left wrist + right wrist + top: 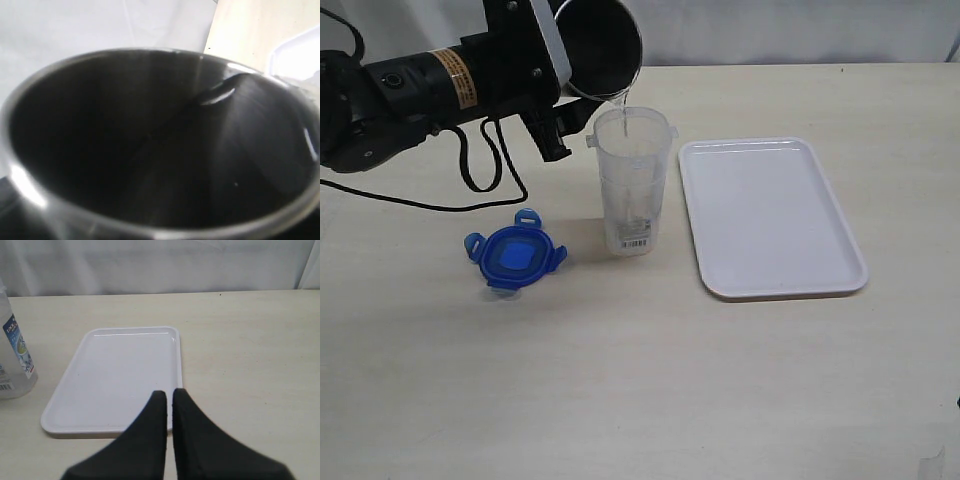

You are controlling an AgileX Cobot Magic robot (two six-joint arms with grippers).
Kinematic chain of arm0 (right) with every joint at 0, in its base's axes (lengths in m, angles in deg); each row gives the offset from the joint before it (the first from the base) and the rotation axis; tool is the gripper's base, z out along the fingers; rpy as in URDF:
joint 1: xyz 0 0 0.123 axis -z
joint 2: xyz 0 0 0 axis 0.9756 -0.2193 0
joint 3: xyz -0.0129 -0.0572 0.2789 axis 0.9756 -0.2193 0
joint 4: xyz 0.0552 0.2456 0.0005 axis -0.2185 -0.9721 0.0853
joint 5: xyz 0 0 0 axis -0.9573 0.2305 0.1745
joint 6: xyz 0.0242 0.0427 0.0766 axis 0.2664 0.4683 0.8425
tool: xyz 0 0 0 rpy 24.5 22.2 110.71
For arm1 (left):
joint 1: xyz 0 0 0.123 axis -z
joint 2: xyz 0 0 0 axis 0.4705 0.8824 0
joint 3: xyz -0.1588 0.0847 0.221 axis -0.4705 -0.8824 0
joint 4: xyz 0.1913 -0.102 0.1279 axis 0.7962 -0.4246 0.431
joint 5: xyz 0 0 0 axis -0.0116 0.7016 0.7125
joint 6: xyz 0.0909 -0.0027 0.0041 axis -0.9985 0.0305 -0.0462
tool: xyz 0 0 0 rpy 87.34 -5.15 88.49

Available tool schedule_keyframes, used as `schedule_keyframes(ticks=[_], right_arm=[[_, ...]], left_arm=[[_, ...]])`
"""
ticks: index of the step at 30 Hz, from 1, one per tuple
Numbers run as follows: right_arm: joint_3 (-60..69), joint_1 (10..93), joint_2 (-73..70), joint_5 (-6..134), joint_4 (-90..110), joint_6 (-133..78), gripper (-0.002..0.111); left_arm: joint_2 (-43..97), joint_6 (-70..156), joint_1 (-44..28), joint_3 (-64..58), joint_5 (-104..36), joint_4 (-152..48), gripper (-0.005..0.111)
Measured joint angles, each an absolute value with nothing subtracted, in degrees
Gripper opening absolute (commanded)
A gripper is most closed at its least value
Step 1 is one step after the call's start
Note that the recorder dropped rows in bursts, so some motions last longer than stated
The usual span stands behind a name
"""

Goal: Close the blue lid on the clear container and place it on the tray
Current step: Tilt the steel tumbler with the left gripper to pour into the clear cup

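The left gripper (558, 70) was closed on a grey metal cup (605, 45) and held it in the air, above the table (640, 400). The cup was tilted, with its open mouth low and its rim just over the top of the clear container (632, 185). A thin stream of water (625, 105) ran from the rim of the cup down into the container. In the left wrist view, the dark inside of the cup filled most of the picture, with a small shine of water close to the rim. The container stood upright on the table without any cover, and a white barcode label (635, 242) was near its base. The blue lid (515, 255) lay flat on the table, to the left of the container and a little nearer to the camera, apart from it, with its clip tabs spread outward. The white tray (770, 215) lay just beside the container on the right side, not touching it, and nothing was on it. A black cable (470, 180) hung in a loop from the left arm down to the table. The right gripper (170, 402) was over the table near one short edge of the tray; its two black fingers were almost together, with only a thin gap, and they held nothing.
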State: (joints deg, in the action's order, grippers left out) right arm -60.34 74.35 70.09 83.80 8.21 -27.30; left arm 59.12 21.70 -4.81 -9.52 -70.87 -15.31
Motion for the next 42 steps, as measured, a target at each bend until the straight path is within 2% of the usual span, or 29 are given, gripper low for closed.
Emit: schedule_keyframes(ticks=[34,42], right_arm=[[-60.34,74.35,70.09,83.8,8.21,-27.3,0.004],[-60.34,74.35,70.09,83.8,8.21,-27.3,0.004]], left_arm=[[59.12,9.55,-4.81,-9.52,-69.79,-17.74,0.0],[59.12,9.55,-4.81,-9.52,-64.21,-22.06,0.0]])
